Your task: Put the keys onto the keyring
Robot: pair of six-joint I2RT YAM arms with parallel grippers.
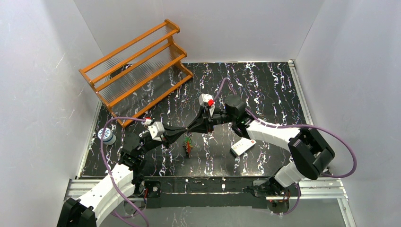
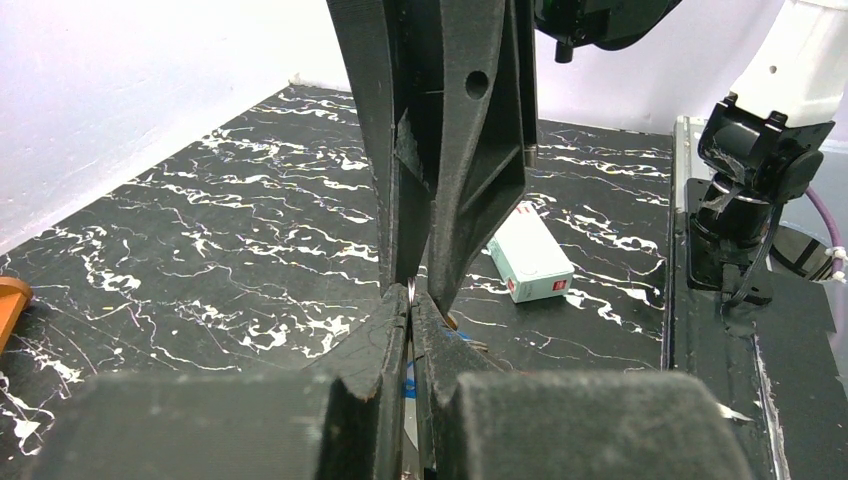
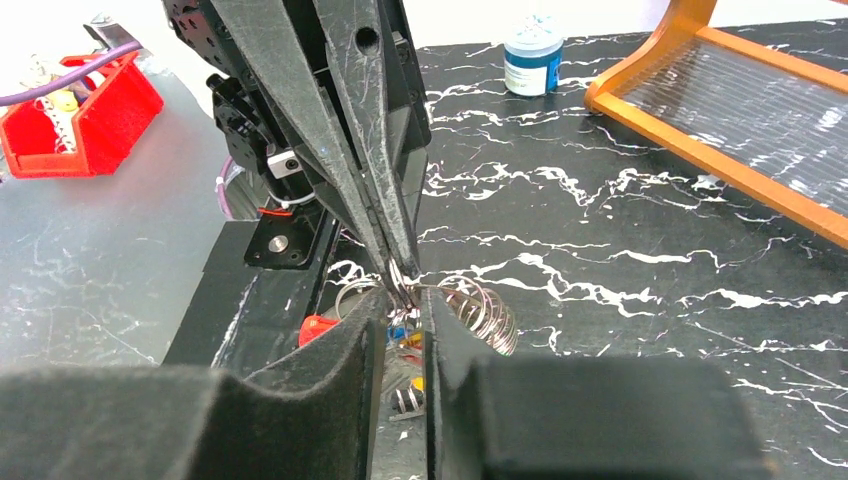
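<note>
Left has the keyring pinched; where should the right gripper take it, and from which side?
The bare wire of the keyring just beyond the left gripper tips, coming head-on from the side opposite it. The keys hang bunched underneath, so a grip from below would likely catch them.

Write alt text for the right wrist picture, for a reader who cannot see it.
The left end effector and the right end effector meet tip to tip on a silver keyring above small coloured keys. An orange rack and a small jar stand behind on the black marbled table.
</note>
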